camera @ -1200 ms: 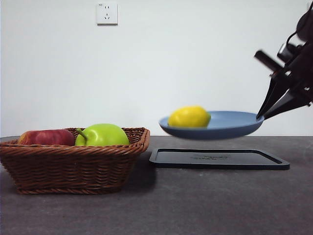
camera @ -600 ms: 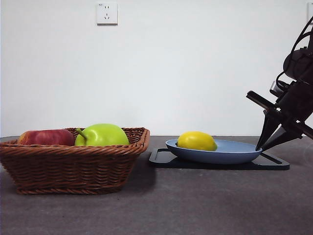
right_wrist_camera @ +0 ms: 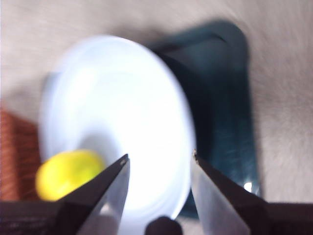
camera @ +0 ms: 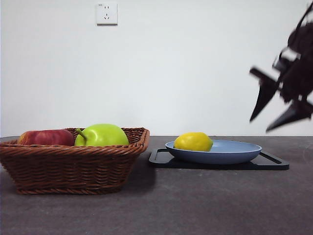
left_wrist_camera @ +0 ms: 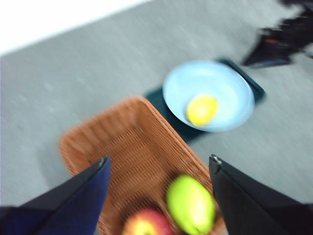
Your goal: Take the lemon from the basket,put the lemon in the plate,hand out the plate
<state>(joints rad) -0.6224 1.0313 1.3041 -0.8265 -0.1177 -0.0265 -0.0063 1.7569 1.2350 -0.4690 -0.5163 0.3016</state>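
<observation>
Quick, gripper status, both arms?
Left gripper: open, empty, above the basket.
Right gripper: open, empty, above the plate holding the lemon.

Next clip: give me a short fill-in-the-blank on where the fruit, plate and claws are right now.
1. The lemon lies in the blue ____.
2. The plate rests on the black ____.
3. The basket holds a red apple and a ____ pear.
4. The right claw hangs above the plate, open and holding ____.

Missing words: plate; tray; green; nothing
</observation>
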